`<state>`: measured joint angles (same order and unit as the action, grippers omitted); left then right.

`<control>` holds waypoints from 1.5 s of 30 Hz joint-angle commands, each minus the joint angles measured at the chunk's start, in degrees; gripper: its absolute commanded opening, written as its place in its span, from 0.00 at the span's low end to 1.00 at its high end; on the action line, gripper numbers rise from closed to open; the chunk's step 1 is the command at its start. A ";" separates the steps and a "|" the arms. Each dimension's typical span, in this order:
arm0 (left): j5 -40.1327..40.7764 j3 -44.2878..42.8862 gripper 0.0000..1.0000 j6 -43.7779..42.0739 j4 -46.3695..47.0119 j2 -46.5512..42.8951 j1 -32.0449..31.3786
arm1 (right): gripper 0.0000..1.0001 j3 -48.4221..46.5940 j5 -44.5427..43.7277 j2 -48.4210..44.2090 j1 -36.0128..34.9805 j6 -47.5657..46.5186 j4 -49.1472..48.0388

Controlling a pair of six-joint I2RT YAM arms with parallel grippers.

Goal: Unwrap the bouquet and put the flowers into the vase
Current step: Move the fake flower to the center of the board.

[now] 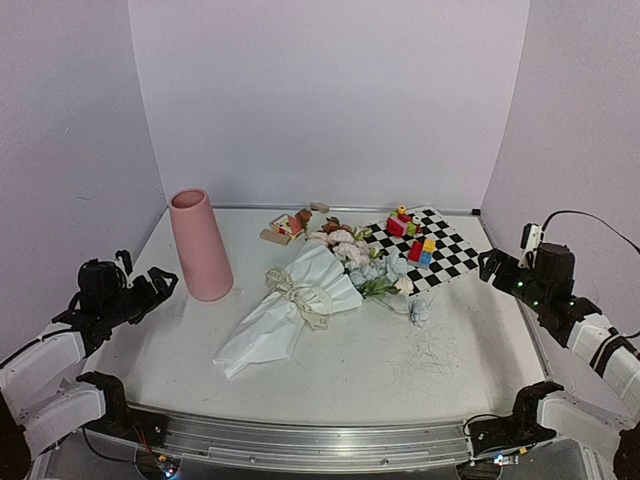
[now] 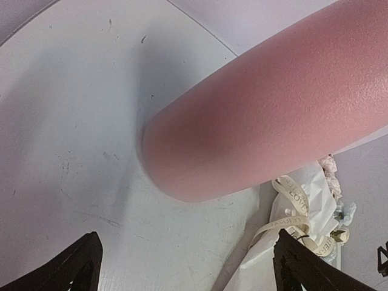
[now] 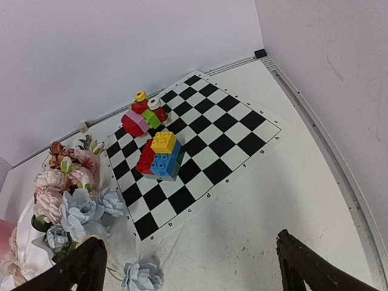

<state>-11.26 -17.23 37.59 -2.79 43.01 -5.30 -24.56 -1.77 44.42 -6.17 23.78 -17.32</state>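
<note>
The bouquet [image 1: 300,300] lies across the middle of the table, its white paper [image 1: 262,335] tied with a cream ribbon [image 1: 308,297]. The flowers [image 1: 352,250], pink, white and pale blue, fan out toward the checkered mat. One blue rose [image 1: 420,312] lies loose beside them. The pink vase [image 1: 200,245] stands upright at the left. My left gripper [image 1: 163,282] is open just left of the vase, which fills the left wrist view [image 2: 273,115], with the ribbon [image 2: 292,206] behind it. My right gripper [image 1: 489,264] hangs open at the right edge, above bare table [image 3: 191,239], and holds nothing.
A black-and-white checkered mat [image 1: 440,250] lies at the back right with coloured toy blocks [image 3: 160,157] on it. A small wooden toy [image 1: 285,230] sits behind the bouquet. Walls close in the table on three sides; a raised rim [image 3: 339,176] runs along the right edge.
</note>
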 commanded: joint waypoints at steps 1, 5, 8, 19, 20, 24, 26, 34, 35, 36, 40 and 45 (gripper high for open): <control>5.65 -2.62 1.00 1.74 -3.46 -3.06 -0.06 | 0.98 0.56 1.31 -0.51 -0.15 -1.20 -0.67; 14.84 -3.07 1.00 7.99 -9.52 -5.88 -0.03 | 0.98 0.89 1.26 -0.59 -0.11 -1.05 -0.67; 13.87 -2.55 1.00 7.61 -10.63 -7.95 -0.06 | 0.98 0.77 1.30 0.26 -0.15 -0.40 -0.56; -2.10 -1.61 1.00 5.57 -4.28 -3.65 -0.14 | 0.98 -5.15 6.28 10.74 -0.13 0.97 -0.52; -3.56 -0.93 1.00 6.32 -2.42 -2.66 -0.15 | 0.98 -5.69 6.61 12.03 -0.14 1.36 -0.57; -7.31 0.73 1.00 8.70 1.51 0.74 -1.45 | 0.98 -7.61 9.12 16.26 -0.14 2.85 -1.29; -6.51 0.90 1.00 8.78 1.78 1.09 -3.74 | 0.98 -8.00 10.59 17.98 -0.13 3.52 -2.24; 4.25 -1.23 1.00 7.25 6.65 8.24 -22.01 | 0.98 -9.46 14.97 23.66 -0.79 4.99 -4.94; 5.40 -2.14 0.99 6.38 6.96 10.87 -24.22 | 0.98 -9.75 15.15 24.10 -1.14 4.96 -5.08; 6.48 -3.42 1.00 5.41 7.12 12.65 -26.59 | 0.98 -10.01 15.32 24.52 -1.64 5.02 -5.20; 10.39 -8.19 0.99 1.45 7.18 21.84 -34.98 | 0.98 -10.98 15.39 25.18 -4.78 5.01 -5.27; 14.48 -14.05 0.99 -1.51 7.25 31.38 -40.47 | 0.98 -11.51 13.76 24.95 -8.55 5.32 -5.27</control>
<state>-1.77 -25.74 40.15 1.76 69.45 -43.09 -33.68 12.33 69.58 -12.36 28.59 -21.55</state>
